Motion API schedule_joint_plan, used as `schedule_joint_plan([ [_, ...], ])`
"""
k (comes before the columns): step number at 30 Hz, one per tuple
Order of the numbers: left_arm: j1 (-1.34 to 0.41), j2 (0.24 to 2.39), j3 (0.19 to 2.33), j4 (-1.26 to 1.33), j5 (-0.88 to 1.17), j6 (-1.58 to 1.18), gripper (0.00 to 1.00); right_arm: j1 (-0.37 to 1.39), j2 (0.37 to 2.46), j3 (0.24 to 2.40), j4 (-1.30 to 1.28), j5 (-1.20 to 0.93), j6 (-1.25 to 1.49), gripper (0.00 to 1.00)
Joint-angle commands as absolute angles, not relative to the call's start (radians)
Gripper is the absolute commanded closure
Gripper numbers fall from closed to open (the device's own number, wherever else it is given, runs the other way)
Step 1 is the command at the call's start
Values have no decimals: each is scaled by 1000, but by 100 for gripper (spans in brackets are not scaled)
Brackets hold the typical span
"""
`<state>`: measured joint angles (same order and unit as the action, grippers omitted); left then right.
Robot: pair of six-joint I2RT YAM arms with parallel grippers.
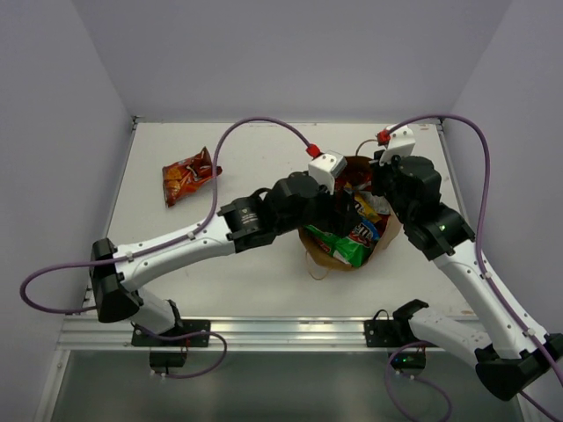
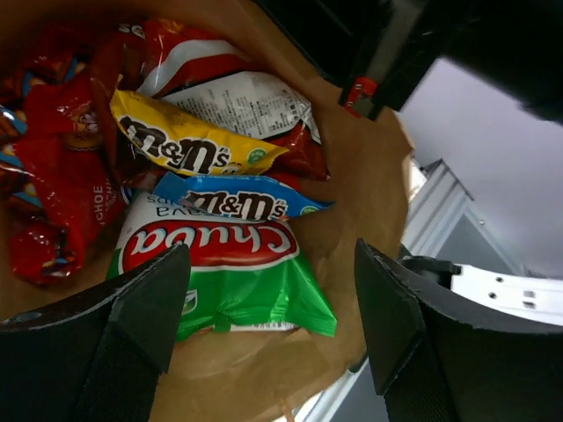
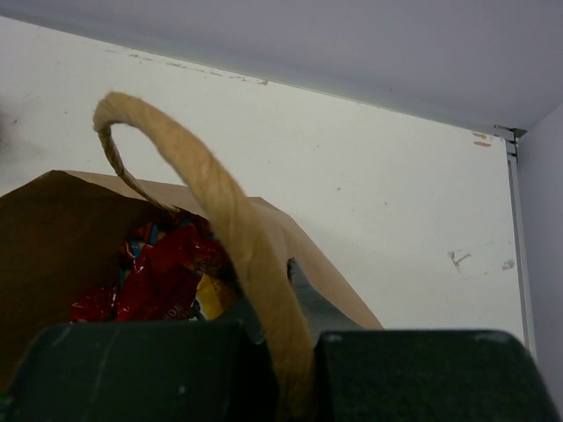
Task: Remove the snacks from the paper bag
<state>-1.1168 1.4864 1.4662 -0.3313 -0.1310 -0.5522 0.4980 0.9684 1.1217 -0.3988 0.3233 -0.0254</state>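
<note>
Left wrist: paper bag [image 2: 352,230] open, crammed with shiny crumpled snacks [image 2: 230,283].

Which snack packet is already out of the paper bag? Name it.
The red-orange chip bag lying alone on the table, far left; every other sits inside the paper bag.

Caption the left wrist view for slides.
Open left gripper over a green-white chip packet, blue candy pack, yellow candy pack and red packets in a brown kraft paper bag.

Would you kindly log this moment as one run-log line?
left claw: open over green-white chip bag in paper bag | right claw: shut on handle | out: orange chip bag
</note>
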Motion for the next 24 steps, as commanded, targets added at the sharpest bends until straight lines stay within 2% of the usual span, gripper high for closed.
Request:
schedule_joint_plan([
  [1,-1126,1561,1529,-264,-225,-601,21,495,950,1126,-379,330,-8,100],
  [6,-1114,1666,1594,-256,-386,-595,30,497,928,1118,-387,316,-8,100],
  [19,-1031,1885,1707,-221,-371,-644,43,497,899,1094,-385,288,46,100],
  [22,-1028,1908,1718,-212,-351,-650,56,497,896,1089,-380,295,43,100],
  [23,-1029,1908,1714,-212,-338,-653,69,497,896,1088,-379,295,44,100],
  [24,-1029,1899,1710,-213,-334,-653,76,497,894,1083,-377,298,43,100],
])
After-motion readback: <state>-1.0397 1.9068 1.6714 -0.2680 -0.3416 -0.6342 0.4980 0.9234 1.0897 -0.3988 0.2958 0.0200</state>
